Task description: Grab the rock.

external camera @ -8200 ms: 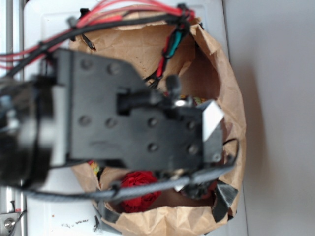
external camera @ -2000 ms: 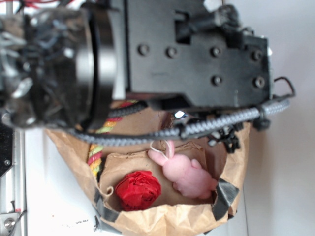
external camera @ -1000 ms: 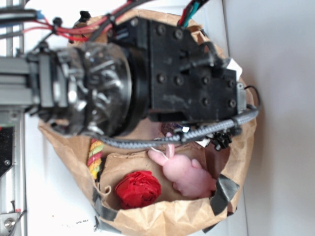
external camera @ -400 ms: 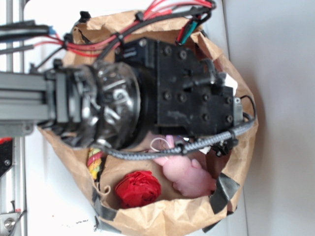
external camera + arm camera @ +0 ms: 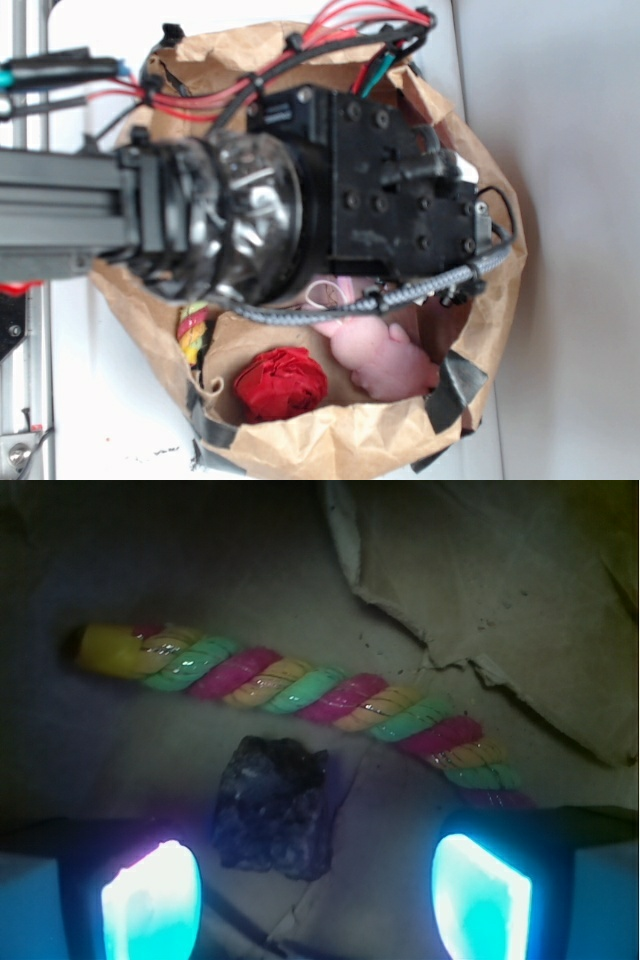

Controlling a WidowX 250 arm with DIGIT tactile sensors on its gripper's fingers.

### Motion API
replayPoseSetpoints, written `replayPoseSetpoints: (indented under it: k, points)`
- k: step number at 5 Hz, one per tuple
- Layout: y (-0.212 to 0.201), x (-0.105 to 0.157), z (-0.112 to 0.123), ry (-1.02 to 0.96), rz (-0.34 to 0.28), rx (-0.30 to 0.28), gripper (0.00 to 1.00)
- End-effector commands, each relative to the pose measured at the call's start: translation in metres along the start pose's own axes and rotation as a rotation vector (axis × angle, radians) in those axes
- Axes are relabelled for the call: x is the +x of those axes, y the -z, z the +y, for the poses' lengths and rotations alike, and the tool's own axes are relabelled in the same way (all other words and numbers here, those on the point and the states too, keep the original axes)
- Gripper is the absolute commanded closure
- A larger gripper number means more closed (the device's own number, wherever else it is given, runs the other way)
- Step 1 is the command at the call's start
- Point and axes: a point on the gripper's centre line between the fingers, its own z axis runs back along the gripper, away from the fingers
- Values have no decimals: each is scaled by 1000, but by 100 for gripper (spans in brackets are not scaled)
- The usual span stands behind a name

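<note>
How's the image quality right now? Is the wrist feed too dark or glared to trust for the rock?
Wrist view: dim inside the bag, but the dark, rough, angular rock and the twisted multicoloured rope stick read sharply; both fingers glow blown-out cyan, their detail lost. Exterior view: evenly lit, yet the close black arm is soft and hides the rock; the red wrinkly ball and pink plush bunny stay clear.

White table, lower left of exterior view, carries crumpled brown paper bag. On bag floor: rock, striped twisted rope just above it, red ball, pink bunny.
</note>
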Motion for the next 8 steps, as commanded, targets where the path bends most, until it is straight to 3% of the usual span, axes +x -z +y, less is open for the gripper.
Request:
replayPoseSetpoints:
  k: [1,2,8]
  points:
    - [-5,7,-19,24,-67,-39,0]
    - [-2,3,-20,-2,-50,-61,0]
    - [14,0,-28,11,-83,-18,0]
